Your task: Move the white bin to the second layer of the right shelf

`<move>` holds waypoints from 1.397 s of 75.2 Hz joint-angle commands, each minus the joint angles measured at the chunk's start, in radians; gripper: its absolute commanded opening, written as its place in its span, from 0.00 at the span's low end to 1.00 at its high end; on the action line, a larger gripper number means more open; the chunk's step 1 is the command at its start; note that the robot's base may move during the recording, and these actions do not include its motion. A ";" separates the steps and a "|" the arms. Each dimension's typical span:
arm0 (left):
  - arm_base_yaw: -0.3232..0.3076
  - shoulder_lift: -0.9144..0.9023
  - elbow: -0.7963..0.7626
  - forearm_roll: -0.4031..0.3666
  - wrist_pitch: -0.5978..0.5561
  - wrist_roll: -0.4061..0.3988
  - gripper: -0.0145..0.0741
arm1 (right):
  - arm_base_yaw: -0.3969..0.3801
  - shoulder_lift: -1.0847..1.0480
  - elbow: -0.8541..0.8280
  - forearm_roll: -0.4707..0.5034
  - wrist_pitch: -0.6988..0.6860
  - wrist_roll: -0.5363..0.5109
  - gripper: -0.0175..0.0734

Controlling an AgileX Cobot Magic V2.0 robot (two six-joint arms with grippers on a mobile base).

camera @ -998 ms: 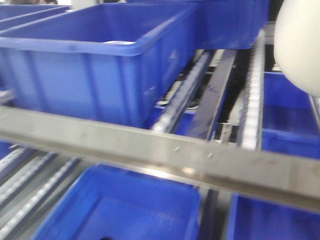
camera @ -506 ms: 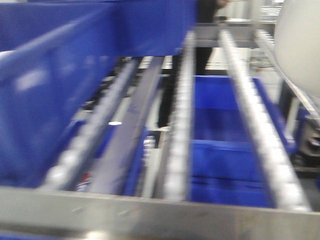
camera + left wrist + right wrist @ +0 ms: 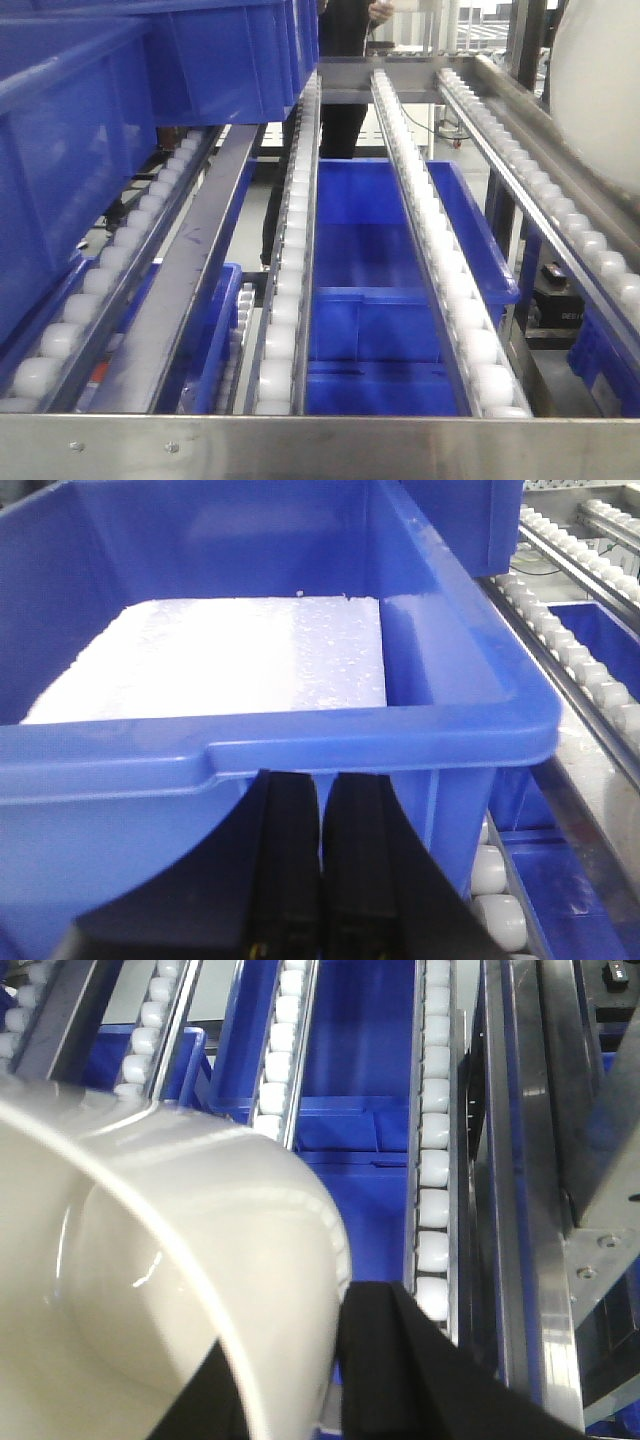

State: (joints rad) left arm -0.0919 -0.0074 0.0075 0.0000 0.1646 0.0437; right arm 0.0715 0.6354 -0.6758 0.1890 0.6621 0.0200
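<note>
Blue crate [image 3: 80, 160] blocks left; centre roller rails [image 3: 440, 250] open.

The right shelf second layer [image 3: 330, 447] has white roller rails [image 3: 437, 247] running back from its riveted steel front lip [image 3: 480, 450]. Two blue crates [image 3: 70, 160] rest on the left rails.

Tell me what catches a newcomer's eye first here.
The glossy white bin fills the right wrist view, its rim pinched by the right gripper above the roller rails. In the left wrist view, a blue crate holds a white slab.
</note>
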 commanded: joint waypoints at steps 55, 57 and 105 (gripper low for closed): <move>-0.006 -0.014 0.037 0.000 -0.087 -0.005 0.26 | -0.005 -0.006 -0.029 0.016 -0.081 -0.003 0.25; -0.006 -0.014 0.037 0.000 -0.087 -0.005 0.26 | -0.005 -0.006 -0.029 0.016 -0.081 -0.003 0.25; -0.006 -0.014 0.037 0.000 -0.087 -0.005 0.26 | -0.005 -0.005 -0.029 0.016 -0.081 -0.003 0.25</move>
State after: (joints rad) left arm -0.0919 -0.0074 0.0075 0.0000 0.1646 0.0437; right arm 0.0715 0.6319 -0.6758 0.1890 0.6666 0.0200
